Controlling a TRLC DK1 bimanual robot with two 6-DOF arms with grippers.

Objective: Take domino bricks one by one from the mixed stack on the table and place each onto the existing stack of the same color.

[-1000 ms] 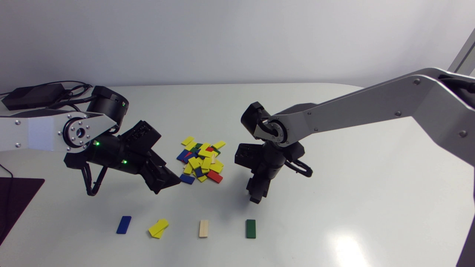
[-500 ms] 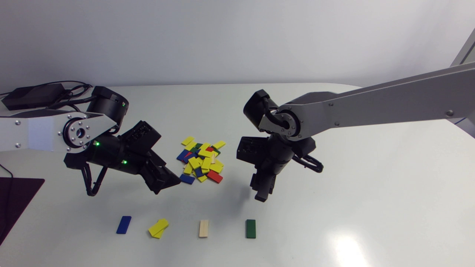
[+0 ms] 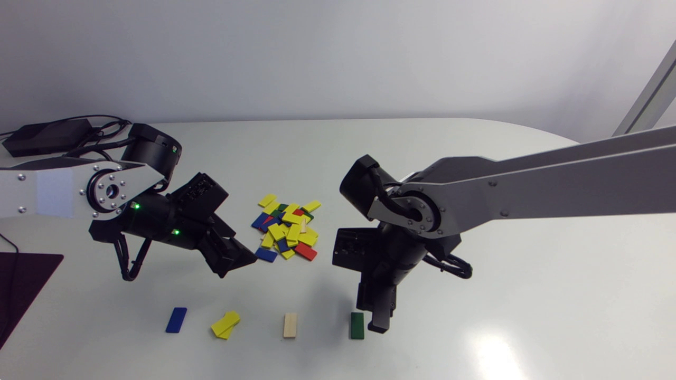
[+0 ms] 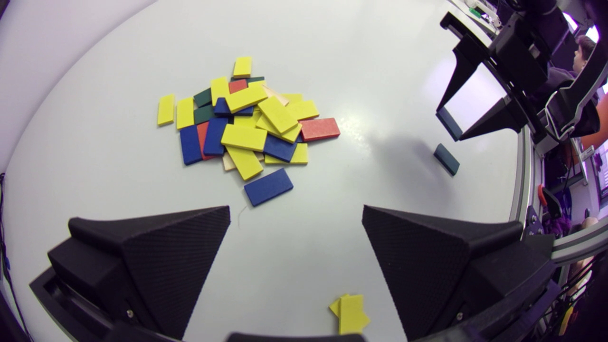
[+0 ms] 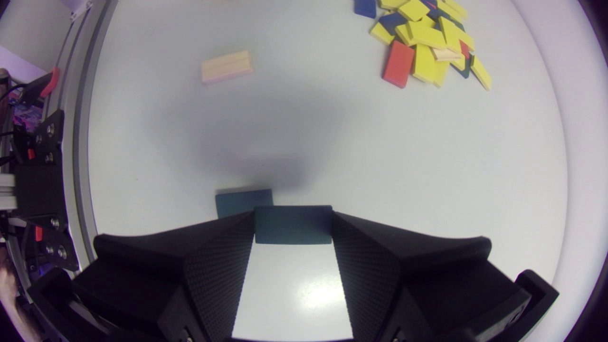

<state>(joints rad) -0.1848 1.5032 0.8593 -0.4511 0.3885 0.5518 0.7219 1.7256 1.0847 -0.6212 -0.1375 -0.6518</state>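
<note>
While the right tool [image 5: 290, 219] is held low over the worktop [image 3: 528, 274], a dark green brick [image 5: 293, 232] is pinched between its two fingers, gripped from both sides. It is held just beside the green stack [image 3: 357, 325] near the front edge; whether the two touch cannot be told. The left tool [image 4: 295, 213] is spread wide with nothing between its fingers, and is poised above the worktop just beside the mixed pile [image 3: 287, 229], in which yellow, blue, red, green and pale wooden bricks are heaped. A row is formed along the near side by a blue brick [image 3: 176, 320], a skewed yellow stack [image 3: 225, 324], a pale wooden brick [image 3: 289, 325] and the green stack, all set apart from the pile.
</note>
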